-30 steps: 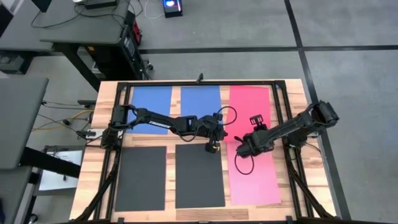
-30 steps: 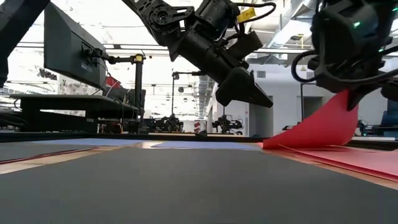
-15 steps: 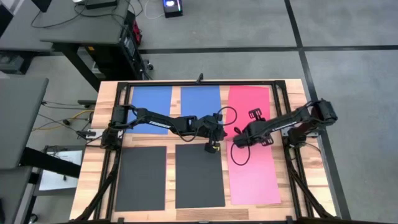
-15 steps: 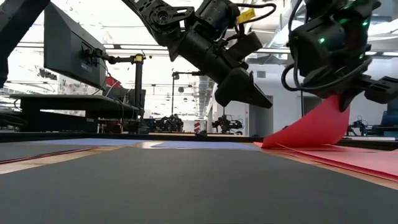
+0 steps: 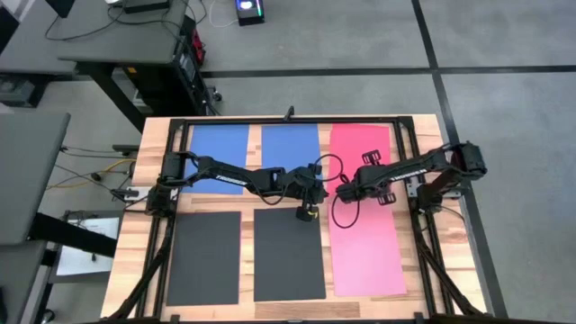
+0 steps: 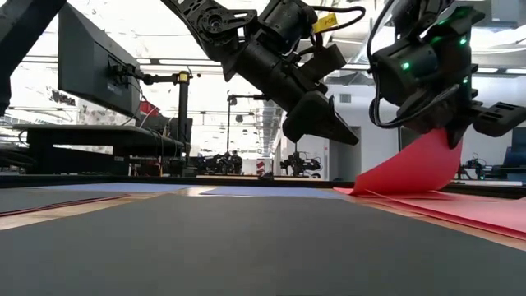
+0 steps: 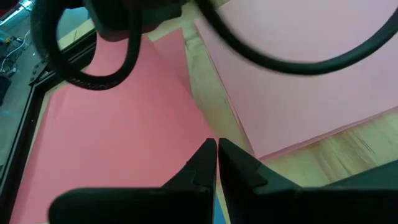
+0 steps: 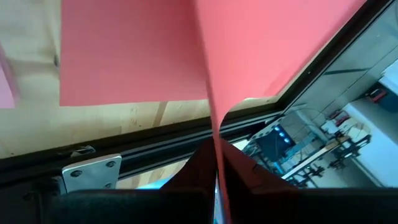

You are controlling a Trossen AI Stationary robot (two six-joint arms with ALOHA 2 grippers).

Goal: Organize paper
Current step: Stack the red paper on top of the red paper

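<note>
**Jaws shut both sides; right one pinching lifted red sheet – slip/crease risk**

Jaws status, left to right: left gripper [image 5: 307, 214] is closed on nothing, hanging well above the worktop [image 5: 425, 135] near the top edge of the middle dark grey sheet [image 5: 288, 254]. Right gripper [image 8: 214, 163] is clamped on an edge of a red sheet [image 6: 415, 168], which curls up off the surface in a smooth bow.

Layout: two blue sheets [image 5: 220, 145] back left and centre, two dark grey sheets front left and centre, red/pink paper [image 5: 367, 256] filling the right column front to back.

Risks, my read:
- Thin edge-only pinch: a fast pull could slide the sheet out or tear it.
- The bow could fold into a hard crease if the edge is dragged low or pushed back on itself.
- Lifted sheet may drag the paper beneath it, so the column skews.
- Arms are close over the centre gap; a swing left could clip the left wrist or its cable.

Materials: thin, matte, flexible rectangular sheets, equal size. Worktop is pale wood grain inside a black metal frame [image 5: 403, 144].
</note>
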